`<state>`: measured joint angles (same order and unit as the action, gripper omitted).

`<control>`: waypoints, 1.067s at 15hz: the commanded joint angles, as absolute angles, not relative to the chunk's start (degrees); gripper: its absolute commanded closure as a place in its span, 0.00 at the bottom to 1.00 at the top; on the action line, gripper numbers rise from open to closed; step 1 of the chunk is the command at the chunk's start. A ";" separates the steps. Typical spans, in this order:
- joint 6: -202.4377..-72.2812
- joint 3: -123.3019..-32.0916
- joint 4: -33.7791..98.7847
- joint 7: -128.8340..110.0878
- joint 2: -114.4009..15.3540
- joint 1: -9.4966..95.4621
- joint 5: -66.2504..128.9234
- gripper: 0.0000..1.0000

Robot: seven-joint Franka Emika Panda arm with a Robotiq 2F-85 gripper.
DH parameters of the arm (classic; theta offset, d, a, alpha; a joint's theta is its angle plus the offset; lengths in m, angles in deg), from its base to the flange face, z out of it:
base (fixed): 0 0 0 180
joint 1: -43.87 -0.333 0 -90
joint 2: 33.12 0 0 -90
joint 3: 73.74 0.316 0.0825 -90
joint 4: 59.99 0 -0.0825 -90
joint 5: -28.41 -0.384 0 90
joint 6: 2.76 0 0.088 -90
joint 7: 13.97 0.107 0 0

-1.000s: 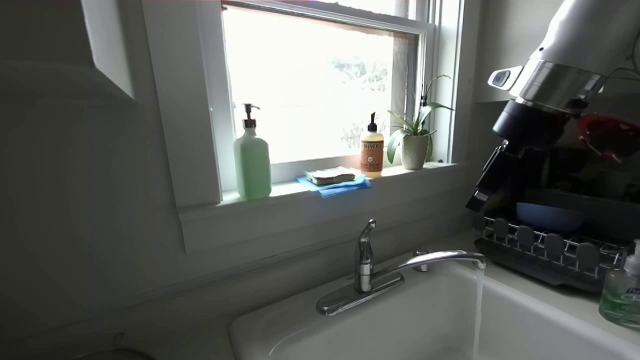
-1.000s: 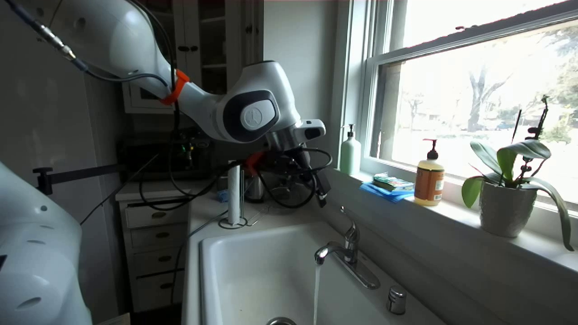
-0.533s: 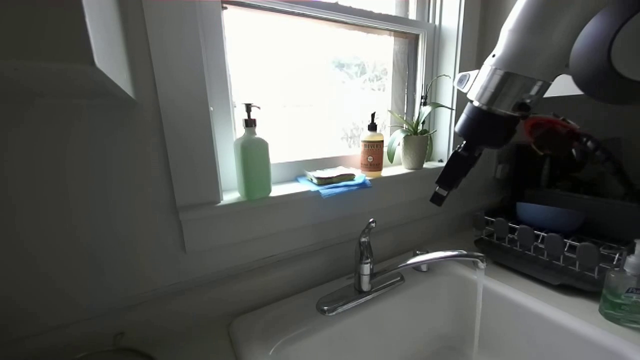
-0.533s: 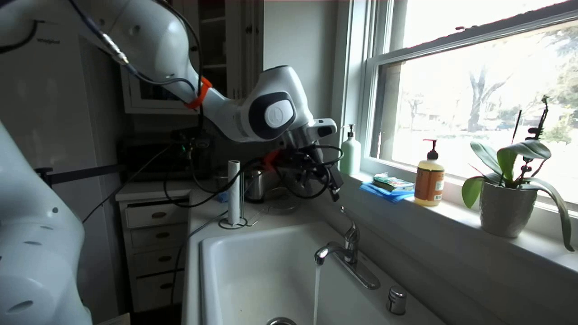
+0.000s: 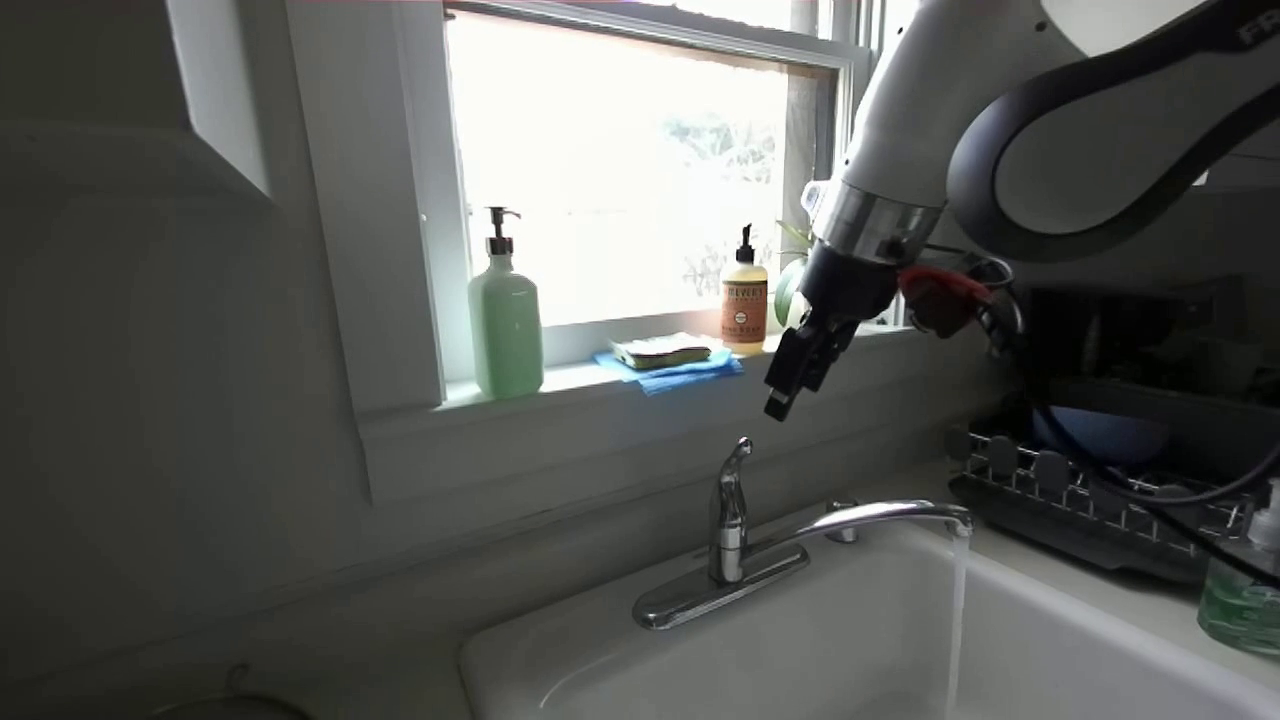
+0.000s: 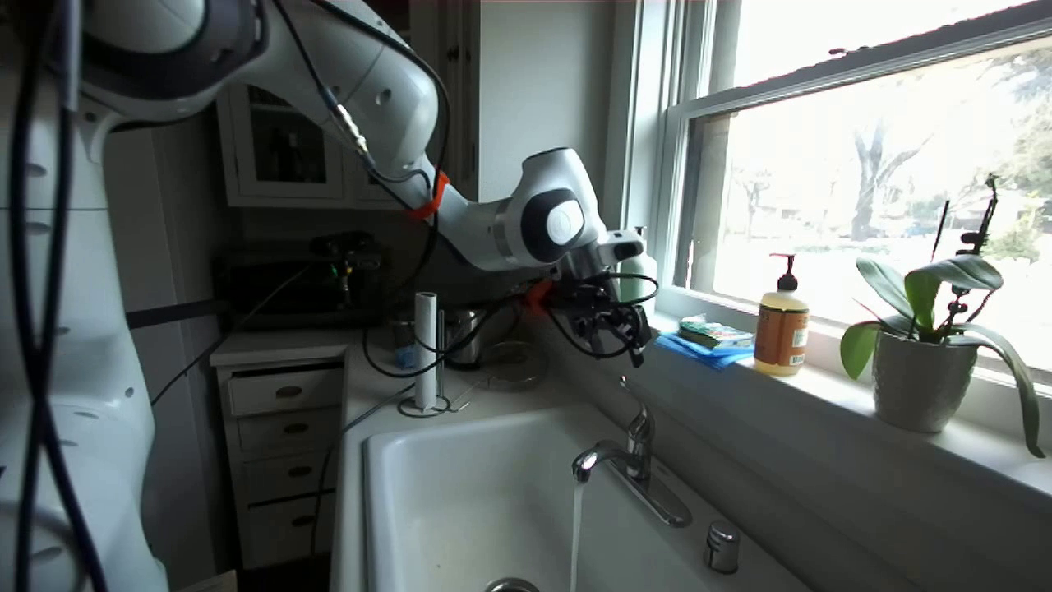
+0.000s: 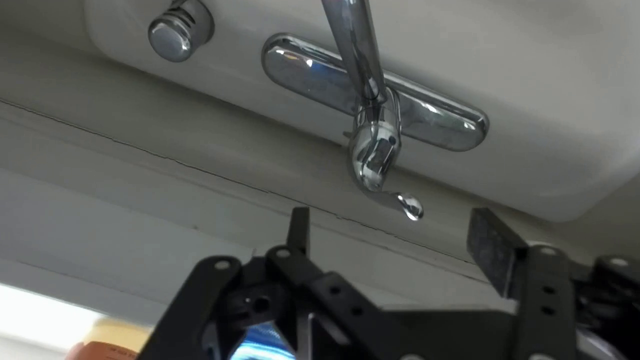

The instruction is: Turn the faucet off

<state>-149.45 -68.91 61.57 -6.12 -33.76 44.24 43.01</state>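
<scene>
Two fingers (image 7: 492,245) of the gripper (image 7: 395,232) stand wide apart, near and above the upright lever (image 5: 731,490) of the faucet (image 5: 733,550). Faucet on window-side ledge of white sink (image 6: 468,469); water (image 5: 957,620) running. Room dim, window (image 5: 610,180) bright. Sill (image 5: 572,378): green pump bottle (image 5: 507,340); grey pot (image 6: 920,386) with plant (image 6: 957,279). An exterior view alone shows dish rack (image 5: 1060,532), blue bowl (image 5: 1125,435), clear bottle (image 5: 1235,600) of green liquid (image 5: 1235,625); slim white roll (image 6: 426,353) on counter (image 6: 538,399), likewise in an exterior view alone.

The faucet (image 5: 730,555) stands on the sink rim (image 5: 560,640), below the windowsill (image 5: 572,381) and the gripper (image 7: 392,232).
</scene>
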 commanded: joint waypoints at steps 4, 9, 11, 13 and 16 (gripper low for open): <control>-149.76 -70.49 50.47 -2.23 -44.86 40.84 44.05 0.70; -149.52 -71.98 47.50 -1.74 -48.03 39.19 43.90 0.99; -148.68 -72.92 46.93 -1.29 -48.44 38.58 44.83 1.00; -147.86 -73.66 46.60 -1.05 -48.57 38.11 45.02 1.00; -146.47 -73.89 46.72 -1.75 -48.54 37.95 44.14 1.00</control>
<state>-148.79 -72.80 48.36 -3.21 -47.75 39.18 43.19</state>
